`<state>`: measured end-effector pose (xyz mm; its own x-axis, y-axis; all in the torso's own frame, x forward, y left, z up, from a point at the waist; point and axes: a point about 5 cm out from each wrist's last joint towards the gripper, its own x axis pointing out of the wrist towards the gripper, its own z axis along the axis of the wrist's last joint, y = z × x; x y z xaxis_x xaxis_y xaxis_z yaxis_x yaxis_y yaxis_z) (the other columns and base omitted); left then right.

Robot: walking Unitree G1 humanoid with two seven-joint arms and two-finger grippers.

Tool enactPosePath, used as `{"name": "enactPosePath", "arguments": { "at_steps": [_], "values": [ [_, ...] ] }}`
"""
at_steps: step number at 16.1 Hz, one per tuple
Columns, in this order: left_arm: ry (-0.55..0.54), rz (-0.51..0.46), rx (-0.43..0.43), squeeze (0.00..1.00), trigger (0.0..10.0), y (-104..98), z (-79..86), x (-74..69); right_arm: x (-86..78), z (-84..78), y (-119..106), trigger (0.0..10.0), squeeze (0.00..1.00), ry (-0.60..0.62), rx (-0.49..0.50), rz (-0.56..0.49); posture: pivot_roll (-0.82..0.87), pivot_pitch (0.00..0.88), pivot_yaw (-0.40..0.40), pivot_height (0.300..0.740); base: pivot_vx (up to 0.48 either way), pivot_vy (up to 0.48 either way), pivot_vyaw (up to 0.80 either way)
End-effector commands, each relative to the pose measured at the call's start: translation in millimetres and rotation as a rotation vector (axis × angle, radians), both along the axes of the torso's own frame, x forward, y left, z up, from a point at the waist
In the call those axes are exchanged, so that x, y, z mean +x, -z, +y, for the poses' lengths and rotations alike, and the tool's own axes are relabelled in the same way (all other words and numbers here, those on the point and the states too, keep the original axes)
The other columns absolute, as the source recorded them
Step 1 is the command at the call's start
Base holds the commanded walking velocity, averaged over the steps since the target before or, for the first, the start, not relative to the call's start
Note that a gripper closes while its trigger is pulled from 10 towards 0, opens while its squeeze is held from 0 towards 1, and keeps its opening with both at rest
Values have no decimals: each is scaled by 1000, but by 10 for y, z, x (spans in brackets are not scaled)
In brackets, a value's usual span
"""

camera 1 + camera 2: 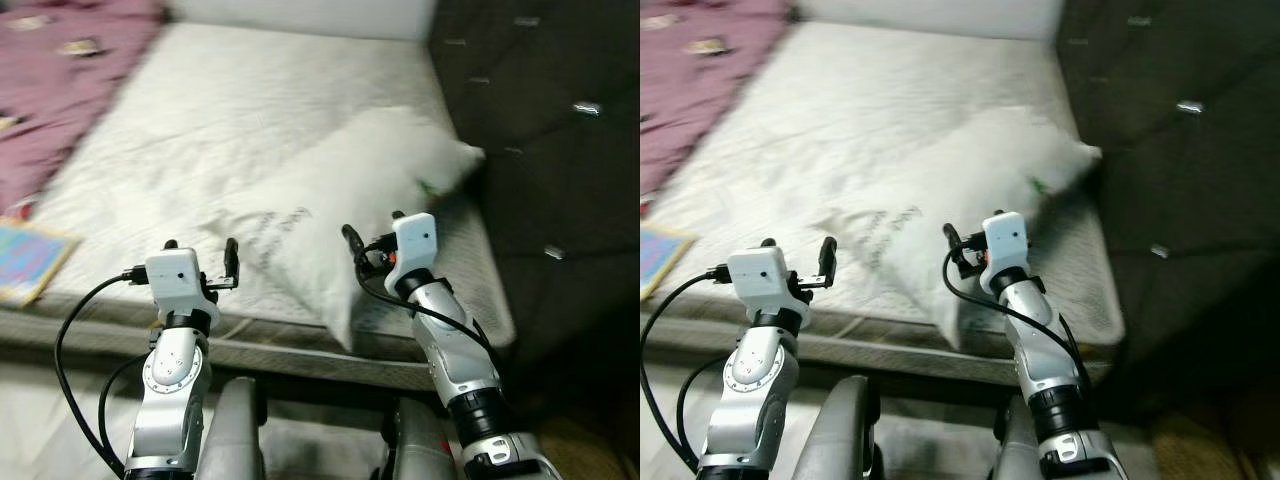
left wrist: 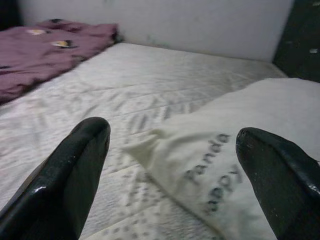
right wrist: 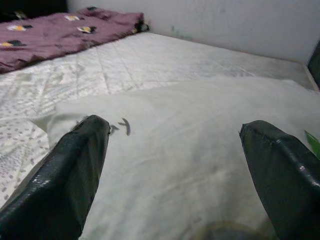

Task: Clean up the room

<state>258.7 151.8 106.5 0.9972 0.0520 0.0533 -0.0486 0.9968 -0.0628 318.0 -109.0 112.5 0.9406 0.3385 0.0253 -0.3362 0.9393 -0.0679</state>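
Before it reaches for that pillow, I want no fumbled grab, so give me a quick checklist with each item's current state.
1. Left gripper open: ok, its fingers stand apart in the left wrist view.
2. Right gripper open: ok, its fingers are spread, with the white pillow between them in the right wrist view.
3. Both grippers empty: ok, nothing is held.
4. Pillow free of clutter: ok, it lies alone on the bare mattress, its near corner hanging over the front edge.
5. Right gripper touching the pillow: cannot tell, it is at the pillow's near edge.
6. Purple blanket out of the way: ok, it lies far off on the robot's left.
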Motion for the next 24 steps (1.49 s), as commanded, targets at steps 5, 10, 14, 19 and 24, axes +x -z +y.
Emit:
{"name": "enactPosePath", "arguments": {
  "at_steps": [5, 10, 14, 19, 24],
  "values": [
    [10, 16, 1, 0, 10000, 16, -46, -6, -15, -48, 17, 10000, 0, 1, 4, 6, -52, 75, -29, 594, 0, 0, 0],
    [8, 17, 3, 0, 10000, 17, -46, -17, -62, 52, 104, 10000, 0, -110, -23, 60, -47, 75, -30, 549, 0, 0, 0],
    [43, 15, -13, 0, 10000, 13, -52, -36, -105, 97, 189, 10000, 0, -301, -102, 143, -45, 76, -25, 549, 0, 0, 0],
    [21, 68, 30, 0, 10000, 90, 18, -170, -17, 230, 326, 10000, 0, -259, -172, 241, -2, 88, -14, 549, 0, 0, 0],
    [-108, 103, 94, 0, 10000, 86, 357, -492, 144, 458, 333, 10000, 0, -221, -183, 280, 91, 111, -40, 549, 0, 0, 0]
  ]
}}
